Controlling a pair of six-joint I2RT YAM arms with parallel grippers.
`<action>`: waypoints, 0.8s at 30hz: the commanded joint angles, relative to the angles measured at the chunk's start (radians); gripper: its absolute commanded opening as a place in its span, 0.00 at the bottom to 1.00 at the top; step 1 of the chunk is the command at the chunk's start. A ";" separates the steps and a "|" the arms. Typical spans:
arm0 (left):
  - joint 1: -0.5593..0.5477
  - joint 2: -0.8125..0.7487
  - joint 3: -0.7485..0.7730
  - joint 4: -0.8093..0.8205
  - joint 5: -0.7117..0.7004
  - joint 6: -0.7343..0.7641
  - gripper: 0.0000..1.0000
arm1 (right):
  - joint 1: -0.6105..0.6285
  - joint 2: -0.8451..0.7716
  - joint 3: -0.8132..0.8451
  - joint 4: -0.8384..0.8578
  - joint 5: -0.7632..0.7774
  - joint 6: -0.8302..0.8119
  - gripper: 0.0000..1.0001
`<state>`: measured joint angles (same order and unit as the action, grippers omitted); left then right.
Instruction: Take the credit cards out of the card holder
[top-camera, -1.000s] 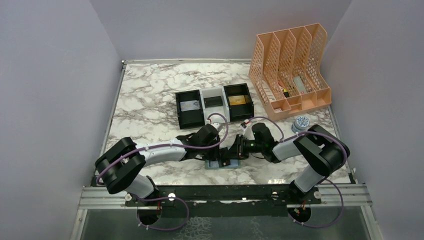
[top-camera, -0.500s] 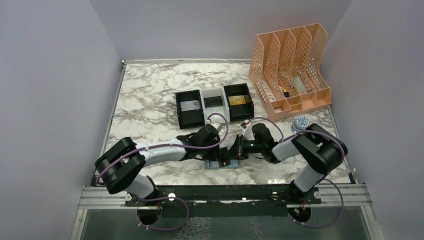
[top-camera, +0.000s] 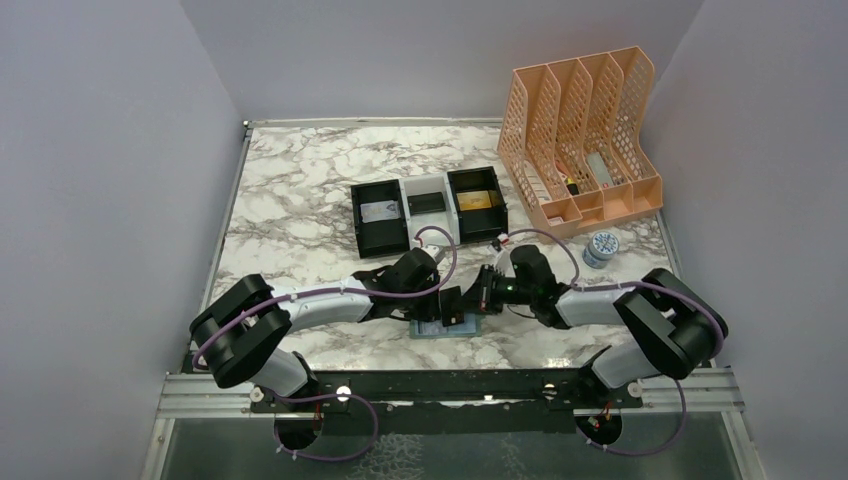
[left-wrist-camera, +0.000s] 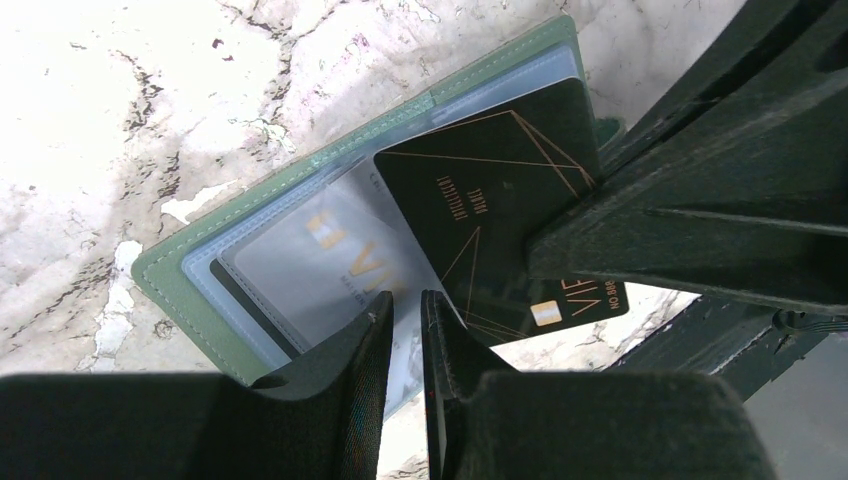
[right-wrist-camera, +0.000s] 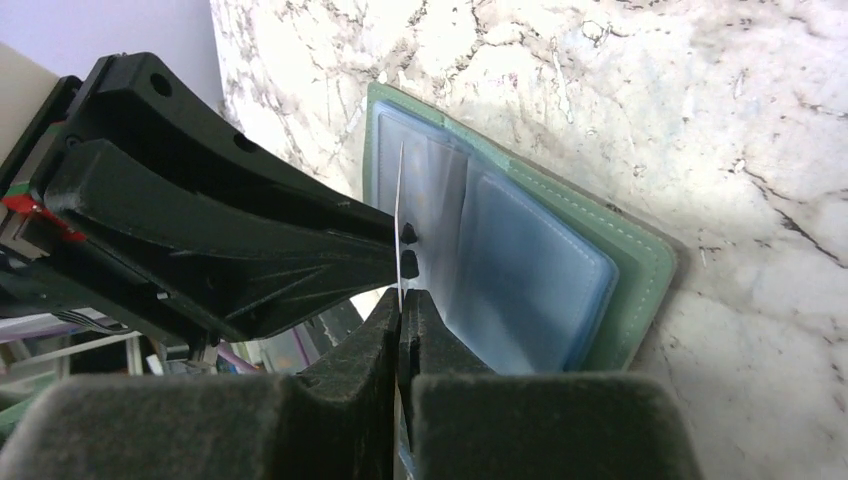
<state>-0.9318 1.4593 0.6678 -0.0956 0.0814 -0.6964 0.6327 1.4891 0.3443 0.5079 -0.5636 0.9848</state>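
Entry, near edge first.
- Card holder (left-wrist-camera: 160, 272): lies open and flat on the tabletop (top-camera: 300, 200), close to the front edge, between the 2 arms.
- Left gripper (left-wrist-camera: 405, 305): comes down on the clear pocket leaves. Its fingers leave only a slim gap; I cannot tell whether they pinch a leaf or just press it down.
- Right gripper (right-wrist-camera: 402, 300): fingers clenched on the edge of the black credit card (left-wrist-camera: 480, 190).
- Key relation: the card is fully out of its pocket. Its long axis runs front to back, across the right fingers, and the right arm is the one placed to take it away.
- Judgement: lift it clear, away from the left fingers.
- Further back: 3-compartment tray (top-camera: 430, 232), well apart.
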 joint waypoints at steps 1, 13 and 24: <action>-0.007 -0.005 -0.002 -0.059 -0.032 0.011 0.21 | -0.001 -0.072 0.000 -0.108 0.083 -0.045 0.01; -0.008 -0.143 -0.011 -0.062 -0.104 0.006 0.30 | -0.001 -0.193 0.008 -0.210 0.157 -0.122 0.01; -0.006 -0.300 0.079 -0.274 -0.313 0.094 0.72 | -0.002 -0.359 -0.056 -0.094 0.160 -0.250 0.01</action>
<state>-0.9318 1.2209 0.6727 -0.2459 -0.0982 -0.6621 0.6327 1.1942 0.3283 0.3283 -0.4301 0.8165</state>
